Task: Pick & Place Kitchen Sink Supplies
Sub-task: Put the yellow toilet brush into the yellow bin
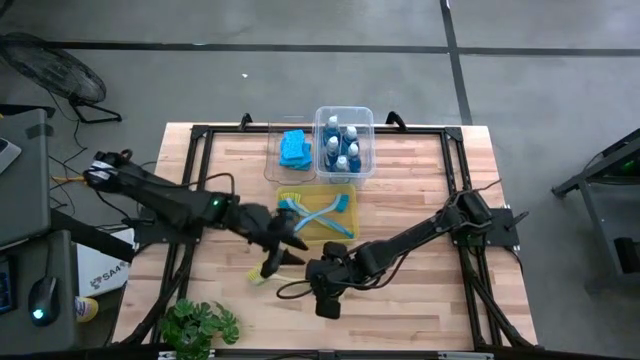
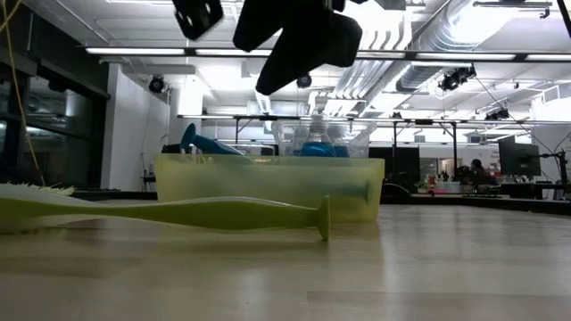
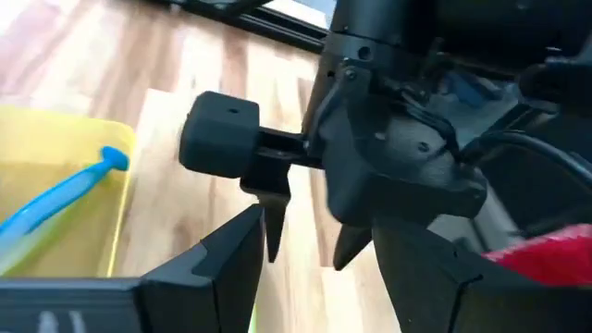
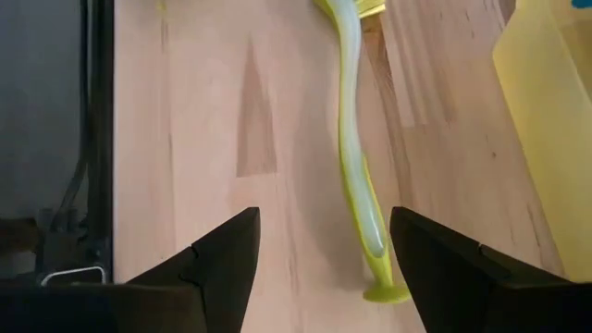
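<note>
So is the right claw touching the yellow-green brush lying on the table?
Apart. In the right wrist view the open right claw hangs above the yellow-green brush, bare table showing between fingers and handle.

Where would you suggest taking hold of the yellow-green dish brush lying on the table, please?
Probably at mid-handle, from straight above. The yellow-green dish brush lies flat on the bare table, its slim handle clear of the yellow bin. The open right tool hovers near its flared end, fingers either side.

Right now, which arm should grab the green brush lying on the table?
Probably the right. Its open claw already hangs above the green brush handle. The left claw hovers nearby, also open.
</note>
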You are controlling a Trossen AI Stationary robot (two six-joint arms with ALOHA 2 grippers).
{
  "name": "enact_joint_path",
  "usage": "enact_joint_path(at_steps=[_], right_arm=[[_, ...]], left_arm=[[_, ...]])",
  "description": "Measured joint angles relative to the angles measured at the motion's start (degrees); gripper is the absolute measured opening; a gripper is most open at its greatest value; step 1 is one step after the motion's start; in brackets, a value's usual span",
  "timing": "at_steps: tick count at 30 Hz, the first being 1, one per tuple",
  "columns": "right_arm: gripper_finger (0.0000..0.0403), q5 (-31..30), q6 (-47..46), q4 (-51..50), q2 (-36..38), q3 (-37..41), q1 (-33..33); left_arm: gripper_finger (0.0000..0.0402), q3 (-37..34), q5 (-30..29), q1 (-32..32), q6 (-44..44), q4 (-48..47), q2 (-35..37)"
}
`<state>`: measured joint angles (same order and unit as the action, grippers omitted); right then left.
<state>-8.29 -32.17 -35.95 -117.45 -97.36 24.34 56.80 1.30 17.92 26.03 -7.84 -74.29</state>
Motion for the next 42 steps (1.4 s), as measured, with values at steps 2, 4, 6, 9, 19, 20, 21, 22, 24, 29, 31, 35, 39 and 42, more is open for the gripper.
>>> enact_joint_path(at_steps=[2, 4, 6, 9, 19, 20, 21, 22, 24, 29, 31, 35, 39, 42], right_arm=[[0.0236, -0.42, 0.83, -0.16, -0.02, 0.00, 0.00], [0.0236, -1.06, 1.50, -0.27, -0.02, -0.04, 0.00], [0.0236, -2.67, 1.98, -1.84, -0.02, -0.04, 0.02], [0.0236, -3.36, 2.59, -2.21, -0.02, -0.04, 0.04], [0.0236, -0.31, 0.62, 2.72, -0.02, 7.80, 0.04], [0.0236, -0.26, 0.63, 3.25, -0.05, 8.51, 0.04], [0.0236, -0.10, 0.67, 4.36, -0.07, 9.02, 0.04], [0.0236, 0.20, 0.93, 6.40, -0.09, 9.69, 0.07], [0.0236, 0.50, 1.62, 9.19, -0.04, 11.20, 0.04], [0.0236, -0.29, 5.19, 10.46, -0.09, 11.98, -0.29], [0.0236, -0.36, 6.95, 10.66, -0.09, 11.97, -0.73], [0.0236, -0.84, 8.24, 12.00, -0.25, 12.00, -1.45], [0.0236, -0.11, 8.83, 13.18, -2.23, 11.98, -1.88], [0.0236, 0.37, 8.87, 14.34, -4.00, 11.99, -1.90]], left_arm=[[0.0197, -2.71, 5.16, -3.09, -0.25, 4.76, -0.02], [0.0197, -5.56, 9.06, -5.79, -0.03, 9.54, 0.27], [0.0197, -8.52, 10.07, -8.03, 0.90, 12.11, 1.20], [0.0197, -13.31, 10.28, -10.72, 2.24, 14.14, 4.14], [0.0197, -30.19, 2.75, -12.68, 5.18, 19.28, 26.76], [0.0197, -31.70, 2.05, -12.69, 5.46, 18.96, 29.26], [0.0197, -32.86, 1.17, -12.67, 5.72, 18.75, 31.49], [0.0197, -34.06, 0.81, -12.67, 5.92, 18.83, 33.61], [0.0197, -36.68, -0.26, -12.67, 6.93, 18.16, 37.81], [0.0197, -43.52, -2.39, -12.67, 9.35, 17.99, 47.32], [0.0197, -46.39, -3.05, -12.67, 11.09, 17.91, 50.93], [0.0197, -49.80, -3.17, -12.67, 13.20, 17.92, 56.83], [0.0197, -50.58, -3.29, -12.67, 12.80, 16.94, 60.24], [0.0197, -50.62, -3.38, -12.67, 12.85, 14.21, 61.47]])
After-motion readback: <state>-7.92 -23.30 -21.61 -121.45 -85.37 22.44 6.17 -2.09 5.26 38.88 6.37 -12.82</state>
